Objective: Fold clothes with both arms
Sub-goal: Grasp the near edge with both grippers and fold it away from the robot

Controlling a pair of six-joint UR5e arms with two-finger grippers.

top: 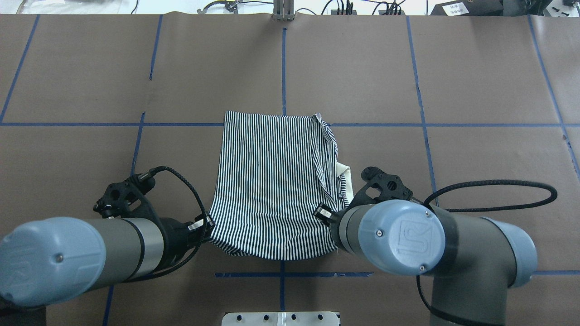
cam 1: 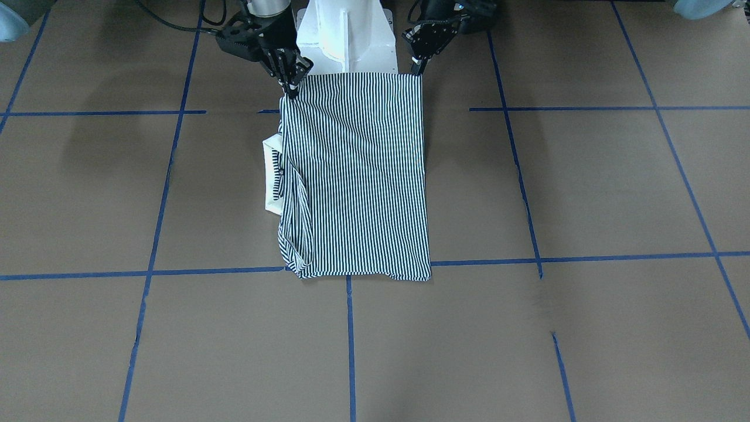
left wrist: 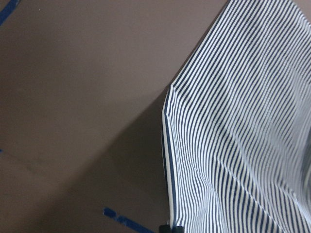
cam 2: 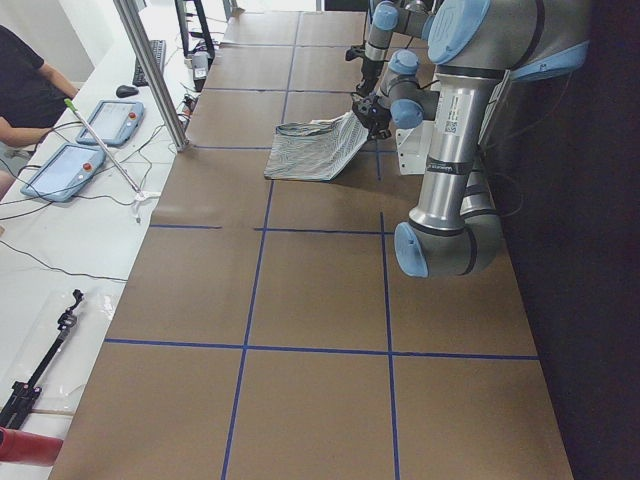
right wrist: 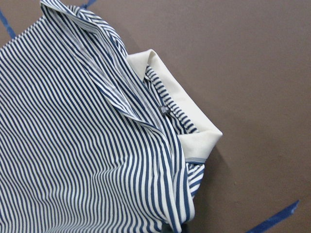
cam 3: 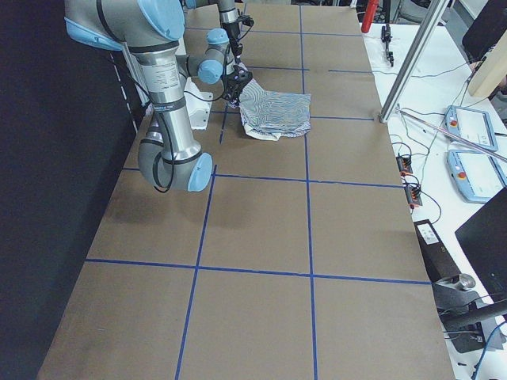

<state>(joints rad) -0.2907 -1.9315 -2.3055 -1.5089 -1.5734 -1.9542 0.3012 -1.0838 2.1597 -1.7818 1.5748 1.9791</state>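
Bare table (cam 1: 556, 187) L/R of shirt (cam 1: 357, 176); pedestal (cam 1: 345, 35) behind

brown table (cam 1: 586, 187) w/ blue tape grid (cam 1: 350, 340)

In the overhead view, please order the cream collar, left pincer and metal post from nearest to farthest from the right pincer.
1. Cream collar, just beyond the right pincer, on the shirt's right side.
2. Left pincer, at the shirt's opposite near corner.
3. Metal post, at the table's far edge.
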